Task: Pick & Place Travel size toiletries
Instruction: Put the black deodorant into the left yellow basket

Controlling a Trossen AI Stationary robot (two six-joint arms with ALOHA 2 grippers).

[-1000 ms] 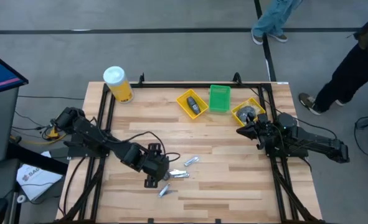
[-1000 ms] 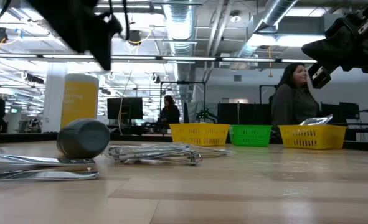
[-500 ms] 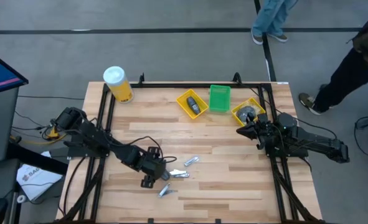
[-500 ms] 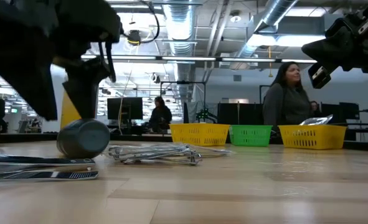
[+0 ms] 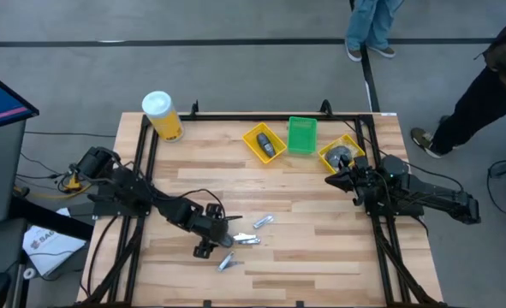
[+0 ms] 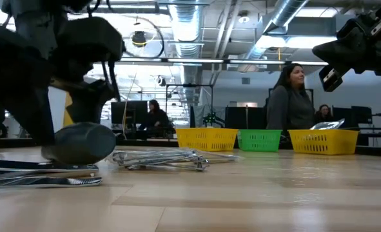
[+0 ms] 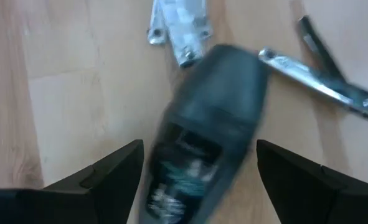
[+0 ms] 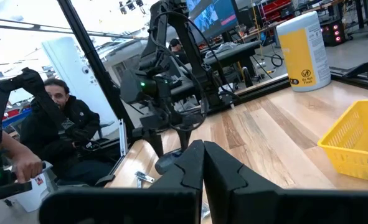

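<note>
The left gripper (image 7: pixel 196 177) stands open astride a blurred dark grey oblong toiletry (image 7: pixel 208 130) lying on the wooden table (image 5: pixel 321 248), 2 silver clippers (image 7: pixel 324 78) just beyond it, while the right gripper (image 8: pixel 202 165), fingers together, waits near the far yellow tray (image 5: pixel 342 154).

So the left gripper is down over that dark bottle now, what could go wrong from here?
1. The dark bottle lies on its side between the open fingers of the left gripper, and looks round in the low view; it might roll away as they close.
2. Metal clippers lie right beside the bottle, and another clipper sits at its far end, so closing or lifting could knock them or pinch one.
3. The right gripper waits near the yellow tray, far off, so little risk there.
</note>
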